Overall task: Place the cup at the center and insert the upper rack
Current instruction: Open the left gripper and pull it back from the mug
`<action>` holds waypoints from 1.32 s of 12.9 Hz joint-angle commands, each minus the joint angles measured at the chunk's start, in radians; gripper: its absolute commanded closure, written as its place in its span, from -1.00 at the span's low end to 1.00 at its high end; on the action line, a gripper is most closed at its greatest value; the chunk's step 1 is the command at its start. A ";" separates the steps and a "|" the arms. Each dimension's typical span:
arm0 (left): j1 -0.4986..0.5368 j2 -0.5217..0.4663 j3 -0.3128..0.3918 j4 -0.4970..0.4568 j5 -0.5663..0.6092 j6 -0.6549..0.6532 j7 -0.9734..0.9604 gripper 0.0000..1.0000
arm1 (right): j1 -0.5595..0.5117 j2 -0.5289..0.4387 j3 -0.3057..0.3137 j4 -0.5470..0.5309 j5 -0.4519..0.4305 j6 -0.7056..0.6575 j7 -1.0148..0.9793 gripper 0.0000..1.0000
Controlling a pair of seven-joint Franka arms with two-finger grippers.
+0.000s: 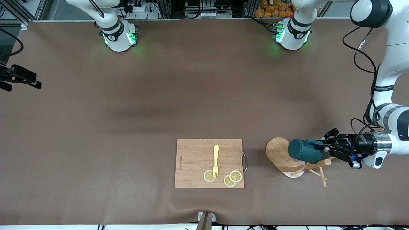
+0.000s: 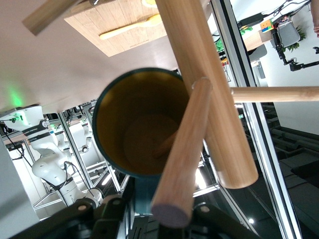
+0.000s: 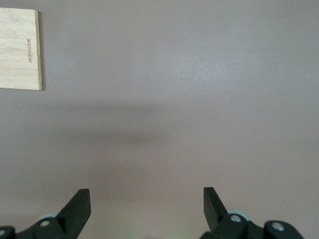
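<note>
dark teal ribbed cup (image 1: 303, 150), tan inside, by its handle in closed left hand (image 1: 326, 147); right hand (image 3: 147, 206) wide open, empty

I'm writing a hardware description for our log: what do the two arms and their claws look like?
Both arms are glossy white with black joint bands; their bases glow green. The left arm trails loose black cables and ends in a silver wrist cuff and a black left claw. The right claw has black, wedge-shaped fingers.
</note>
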 commanded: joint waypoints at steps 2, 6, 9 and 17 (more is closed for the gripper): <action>0.001 0.011 -0.009 0.015 -0.032 -0.010 0.010 -0.66 | -0.014 -0.005 0.009 0.007 -0.003 -0.003 0.001 -1.00; 0.001 0.000 -0.020 0.022 -0.032 -0.010 0.003 -1.00 | -0.016 -0.005 0.009 0.007 -0.003 0.005 -0.001 -1.00; 0.009 -0.018 -0.024 0.040 -0.032 -0.010 -0.011 -1.00 | -0.016 -0.005 0.009 0.007 -0.003 0.007 0.001 -1.00; 0.012 -0.248 -0.008 0.035 0.156 -0.010 -0.039 -1.00 | -0.016 -0.005 0.009 0.007 -0.003 0.008 0.001 -1.00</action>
